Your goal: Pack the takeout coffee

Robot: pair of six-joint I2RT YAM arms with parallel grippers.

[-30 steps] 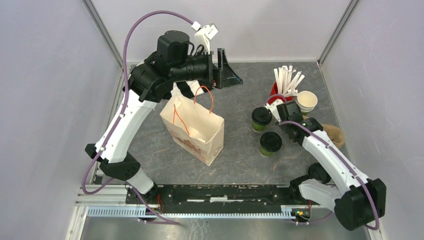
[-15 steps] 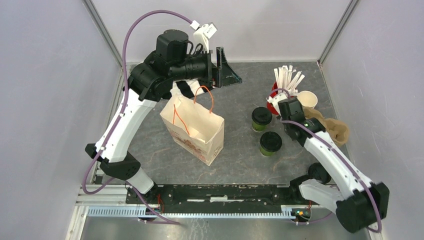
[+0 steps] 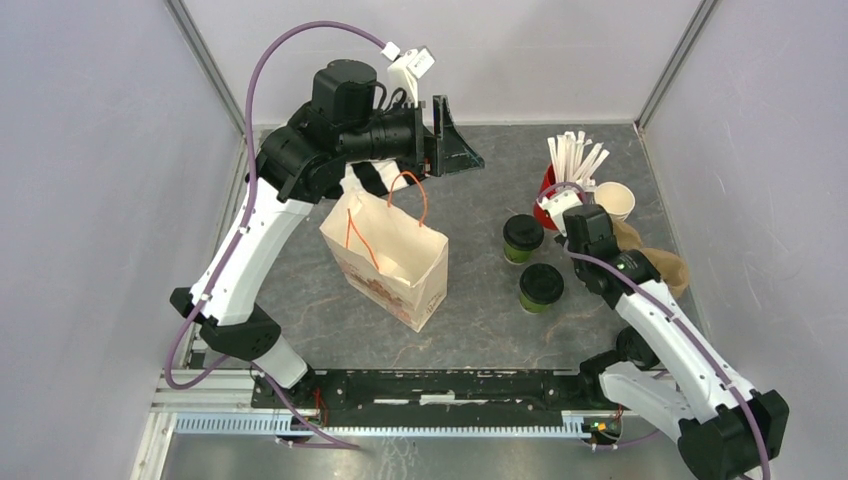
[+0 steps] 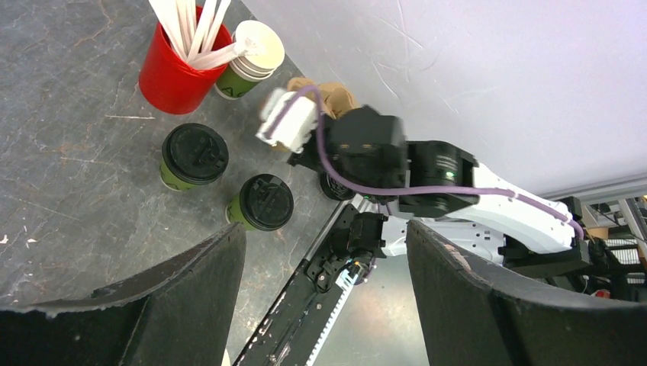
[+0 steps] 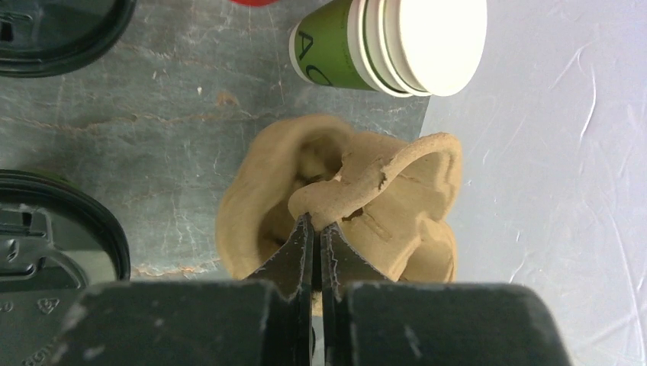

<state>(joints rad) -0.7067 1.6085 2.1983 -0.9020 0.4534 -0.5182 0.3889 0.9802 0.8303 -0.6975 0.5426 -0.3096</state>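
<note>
Closest to my bases, the nearer coffee cup (image 3: 541,285) stands upright on the desk (image 3: 480,320), green with its black lid on. Just to its right my right arm reaches out, and my right tool (image 5: 314,221) is pinched fully together on a thin arched strip of a brown pulp cup carrier (image 5: 397,221). The carrier sits against the right-hand wall. I cannot tell whether it rests on the desk or hangs from my grip. That tool has hold of no coffee.

To the left, at about the same depth, an open paper bag (image 3: 385,260) with orange handles stands upright, well apart from both coffees.

A little farther back, the farther coffee cup (image 3: 523,235) stands upright too, lidded, near its twin but not touching it. Neither cup is in the bag.

Behind them a red cup (image 3: 545,205) holds white sticks (image 3: 575,155), and a stack of lidless cups (image 3: 613,200) stands just beside it on the right.

Farthest back, my left tool (image 4: 326,227) hangs raised beyond the bag's far edge, its jaws spread wide with nothing between them. Its camera looks across at the two coffees.
</note>
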